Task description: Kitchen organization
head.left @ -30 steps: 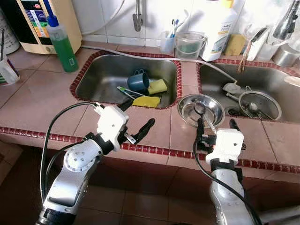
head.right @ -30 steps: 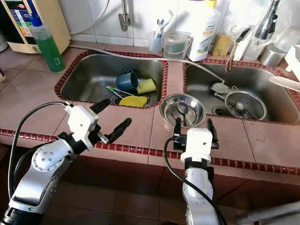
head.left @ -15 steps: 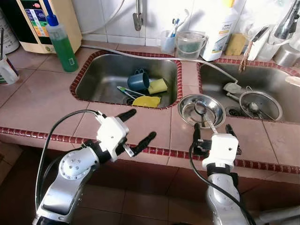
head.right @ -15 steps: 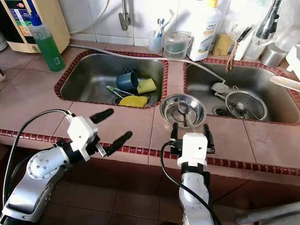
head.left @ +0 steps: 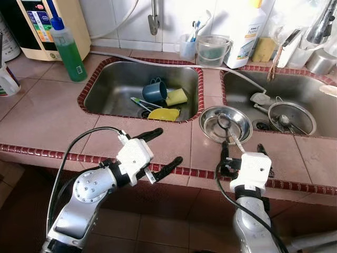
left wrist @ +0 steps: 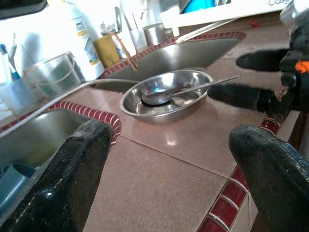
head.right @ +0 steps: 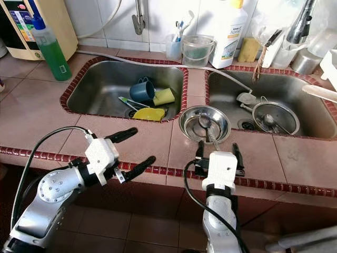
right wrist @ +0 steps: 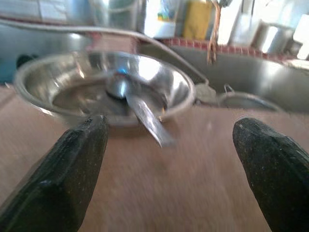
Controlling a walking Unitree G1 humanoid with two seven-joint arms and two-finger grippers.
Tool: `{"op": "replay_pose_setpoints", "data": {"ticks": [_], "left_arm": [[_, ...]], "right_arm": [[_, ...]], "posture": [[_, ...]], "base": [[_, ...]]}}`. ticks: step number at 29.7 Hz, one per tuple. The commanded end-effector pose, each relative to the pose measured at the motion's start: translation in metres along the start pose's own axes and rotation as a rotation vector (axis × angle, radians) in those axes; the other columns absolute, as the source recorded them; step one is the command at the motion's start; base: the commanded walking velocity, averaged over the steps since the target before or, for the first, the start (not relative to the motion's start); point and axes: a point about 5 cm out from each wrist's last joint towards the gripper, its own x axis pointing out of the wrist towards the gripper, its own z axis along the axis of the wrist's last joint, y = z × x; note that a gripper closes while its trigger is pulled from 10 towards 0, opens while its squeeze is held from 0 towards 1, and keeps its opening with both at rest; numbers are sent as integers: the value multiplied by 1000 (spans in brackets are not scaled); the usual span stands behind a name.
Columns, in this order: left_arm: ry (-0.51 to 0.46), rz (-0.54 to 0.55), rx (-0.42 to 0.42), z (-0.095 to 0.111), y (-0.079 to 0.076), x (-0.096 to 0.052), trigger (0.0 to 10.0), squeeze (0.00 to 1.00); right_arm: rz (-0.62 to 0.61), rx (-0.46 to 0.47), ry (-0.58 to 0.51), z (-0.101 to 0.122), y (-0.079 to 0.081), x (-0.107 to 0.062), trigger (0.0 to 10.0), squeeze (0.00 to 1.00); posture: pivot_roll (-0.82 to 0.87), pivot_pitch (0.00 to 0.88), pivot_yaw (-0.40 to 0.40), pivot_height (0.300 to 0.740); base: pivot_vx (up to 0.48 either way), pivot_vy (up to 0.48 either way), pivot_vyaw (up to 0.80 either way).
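Right gripper (head.left: 244,154): fingers spread, empty, at counter edge just short of steel bowl (head.left: 226,124); since a second ago, dipped back, then shifted slightly right. Spoon (head.left: 229,130) lay in bowl, handle over near rim, pointing between its fingers. Left gripper (head.left: 164,149): spread, empty, had shifted rightward over tiled counter (head.left: 47,113). Judgement: approach under way, spoon untouched.

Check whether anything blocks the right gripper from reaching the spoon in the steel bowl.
Nothing visible does. The right gripper, jaws open, faces the bowl across bare counter tile, and the spoon handle pokes over the rim toward it.
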Motion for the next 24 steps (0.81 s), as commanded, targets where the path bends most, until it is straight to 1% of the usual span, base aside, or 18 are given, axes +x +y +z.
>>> {"op": "replay_pose_setpoints", "data": {"ticks": [1, 3, 5, 6, 7, 8, 9, 10, 11, 12, 15, 16, 18, 24], "left_arm": [[-3, -26, 17, 1, -2, 1, 10000, 0], [-6, -26, 19, 2, -1, 1, 10000, 0], [-11, -27, 20, 3, -1, 1, 10000, 0], [-12, -27, 20, 3, -1, 1, 10000, 0], [-14, -26, 18, 4, -1, 1, 10000, 0], [-16, -26, 17, 4, -1, 1, 10000, 0], [-16, -26, 17, 4, -1, 2, 10000, 0], [-16, -26, 18, 4, -2, 2, 10000, 0], [-17, -26, 18, 4, -2, 2, 10000, 0], [-17, -26, 18, 4, -2, 1, 10000, 0], [-18, -25, 19, 4, -2, 2, 10000, 0], [-19, -25, 19, 3, -3, 2, 10000, 0], [-21, -24, 17, 4, -3, 2, 10000, 0], [-23, -25, 16, 4, -3, 2, 10000, 0]], "right_arm": [[-27, 55, 46, -6, 7, -4, 10000, 0], [-34, 59, 51, -7, 7, -4, 10000, 0], [-42, 73, 61, -8, 6, -5, 8627, 0], [-44, 74, 62, -9, 6, -4, 8627, 0], [-46, 73, 58, -8, 6, -4, 5961, 0], [-49, 74, 55, -7, 5, -3, 5647, 0], [-50, 74, 53, -7, 5, -3, 6510, 0], [-50, 76, 47, -5, 4, -2, 8353, 0], [-49, 77, 43, -4, 4, -2, 8353, 0], [-41, 79, 33, -2, 5, -1, 9490, 0], [-28, 68, 18, 0, 7, -1, 9608, 0], [-21, 68, 12, 1, 8, -1, 10000, 0], [-5, 59, -3, 3, 10, 0, 10000, 0], [8, 93, -31, 9, 12, -1, 10000, 0]], "posture": [[-228, 120, 1, 732], [-227, 121, 1, 732], [-225, 122, 2, 732], [-225, 122, 2, 732], [-224, 123, 3, 732], [-224, 123, 3, 732], [-224, 123, 3, 732], [-224, 123, 3, 732], [-224, 123, 3, 732], [-222, 123, 3, 732], [-222, 123, 4, 732], [-222, 123, 3, 732], [-223, 123, 3, 732], [-221, 124, 2, 732]], "base": [[0, 0, 0], [0, 0, 0], [0, 0, 0], [0, 0, 0], [0, 0, 0], [0, 0, 0], [0, 0, 0], [0, 0, 0], [0, 0, 0], [0, 0, 0], [0, 0, 0], [0, 0, 0], [0, 0, 0], [0, 0, 0]]}}
